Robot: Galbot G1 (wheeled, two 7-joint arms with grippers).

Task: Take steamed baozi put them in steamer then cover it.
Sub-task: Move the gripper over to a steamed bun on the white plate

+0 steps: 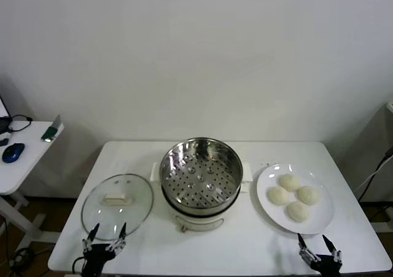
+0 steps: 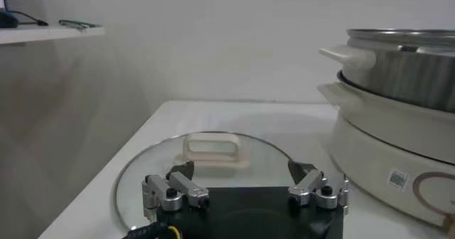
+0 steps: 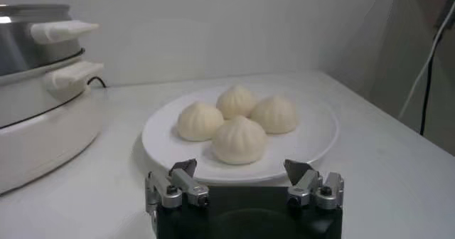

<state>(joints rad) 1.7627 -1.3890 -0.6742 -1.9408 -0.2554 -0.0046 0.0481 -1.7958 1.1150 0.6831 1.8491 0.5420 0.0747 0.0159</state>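
White table (image 1: 245,240). At its middle, the steamer (image 1: 201,172): round steel basket, mouth open upward, perforated floor bare, seated on a white cooker base (image 1: 199,218). No long axis to speak of, being round; side handles sticking out left and right, pale and flat in the left wrist view (image 2: 348,54) and in the right wrist view (image 3: 64,30).

Right of the steamer, just beside it, a flat white plate (image 1: 268,208) carrying the four steamed baozi (image 1: 293,196) in a tight cluster, touching or nearly so. Each one sitting upright, pleated peak pointing up, as seen in the right wrist view (image 3: 239,138). None in the basket.

Left of the steamer, a glass lid (image 1: 117,198) lying flat on the table, cream handle (image 1: 115,198) on top, the handle's long axis running left to right. Same lid and handle close ahead in the left wrist view (image 2: 213,153).

Left gripper (image 1: 105,238) low at the near edge, just near of the lid, fingers spread apart, grasping nothing (image 2: 245,190). Right gripper (image 1: 319,250) low at the near edge, just near of the plate, fingers likewise spread and empty (image 3: 244,185).

Far left, a separate small desk (image 1: 18,160) with a blue mouse (image 1: 13,152).
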